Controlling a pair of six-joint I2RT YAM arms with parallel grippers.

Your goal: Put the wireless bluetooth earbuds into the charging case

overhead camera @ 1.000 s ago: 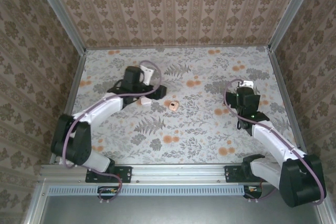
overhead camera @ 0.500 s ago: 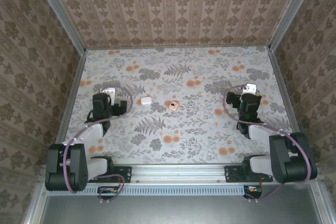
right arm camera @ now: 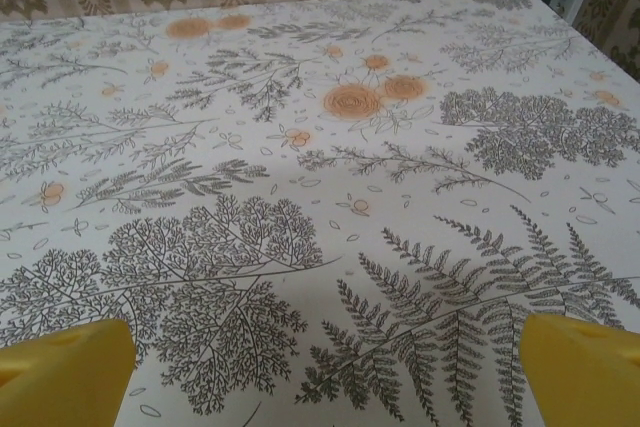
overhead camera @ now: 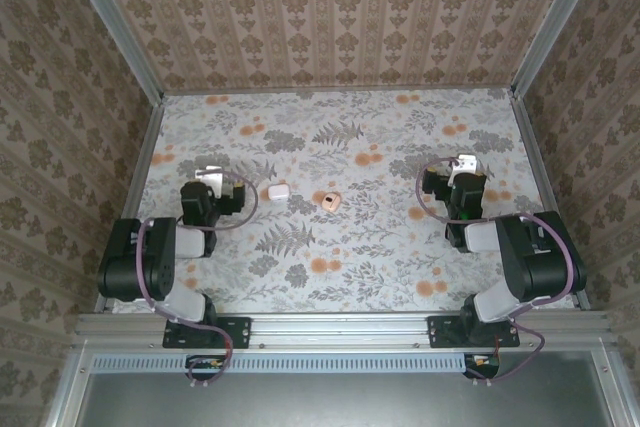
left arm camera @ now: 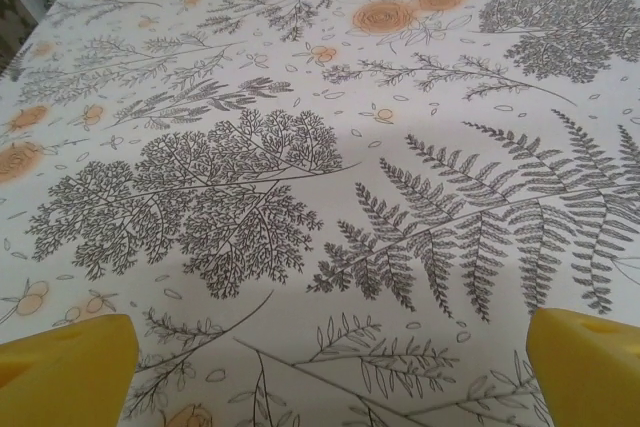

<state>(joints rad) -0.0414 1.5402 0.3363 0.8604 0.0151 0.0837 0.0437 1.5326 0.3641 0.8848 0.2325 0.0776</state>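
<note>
The charging case (overhead camera: 278,191) is a small white rounded box lying shut on the floral table, left of centre. The earbuds are out of view. My left gripper (overhead camera: 207,178) rests folded back near the left edge, well to the left of the case. In the left wrist view the left gripper (left arm camera: 330,372) is open, its yellow fingertips (left arm camera: 70,362) far apart over bare cloth. My right gripper (overhead camera: 467,164) sits at the right side, far from the case. The right wrist view shows the right gripper (right arm camera: 325,372) open too, with nothing between its fingertips (right arm camera: 65,372).
A round pinkish-tan disc (overhead camera: 329,201) with a dark centre lies just right of the case. Patterned walls (overhead camera: 330,17) close the table in at the back and on both sides. An aluminium rail (overhead camera: 340,327) runs along the near edge.
The left arm has pulled back from beside the case to a folded pose at the left edge. The right arm has folded back too, its gripper shifting only slightly.
</note>
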